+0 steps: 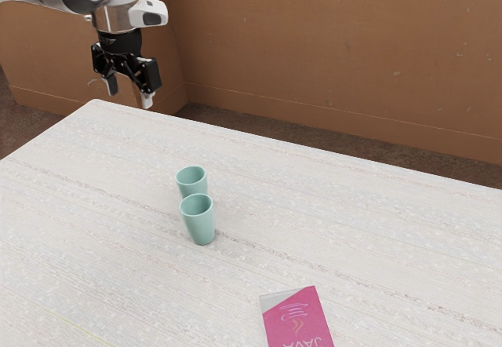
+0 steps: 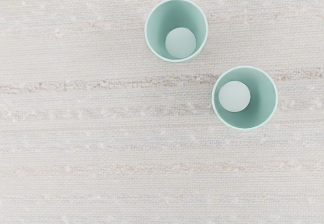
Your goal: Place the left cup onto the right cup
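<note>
Pincer [image 1: 129,89], black, two-fingered: fingers spread wide, nothing between them. It hangs high over the white wood-grain table [image 1: 376,229]. In the exterior view it shows above the table's far corner on the arm's side.

Two small pale-teal tapered cups stand about mid-table, both upright, mouths up, empty. Far cup [image 1: 191,180] sits toward the table's far edge. Near cup [image 1: 197,217] sits just beside it toward the near edge. Wrist view looks almost straight down into both mouths and shows a sliver of bare table between the rims: close, not touching.

Key relation: the cups lie below the pincer and out from that corner toward the table's middle. Their long axes are vertical, in line with the hand's downward look. Judgement: the approach is a drop plus a traverse, with the fingers straddling one cup's wall. The cups line up from far edge to near edge, so which one counts as "left" cannot be settled from these views.

Pink carton [image 1: 296,319] marked JAVA lies flat toward the near edge, well apart from the cups.
</note>
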